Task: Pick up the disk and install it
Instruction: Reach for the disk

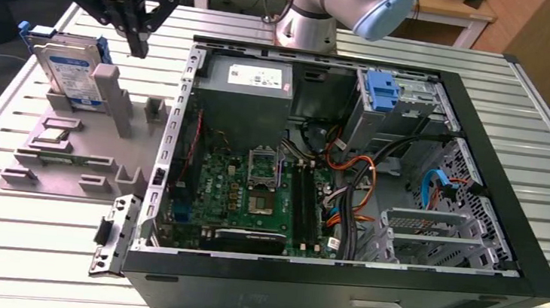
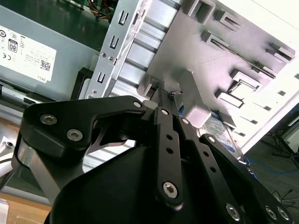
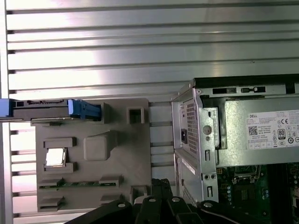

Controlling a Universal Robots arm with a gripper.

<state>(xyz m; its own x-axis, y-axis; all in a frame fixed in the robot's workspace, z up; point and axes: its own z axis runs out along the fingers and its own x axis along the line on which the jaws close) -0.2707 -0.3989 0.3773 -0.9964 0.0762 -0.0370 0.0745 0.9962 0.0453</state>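
One claw is yours: its fingers are pinched together on nothing, above the grey holder. Just beside and below the claw, the disk stands upright in that holder. The open case lies on its other side.

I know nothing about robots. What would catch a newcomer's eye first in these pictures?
The big open computer case fills the middle and the exterior view's right, with its green motherboard laid bare. At that view's left, the disk in its bright blue frame stands upright in a grey holder. The black gripper hangs just above and beside it, shut and holding nothing.
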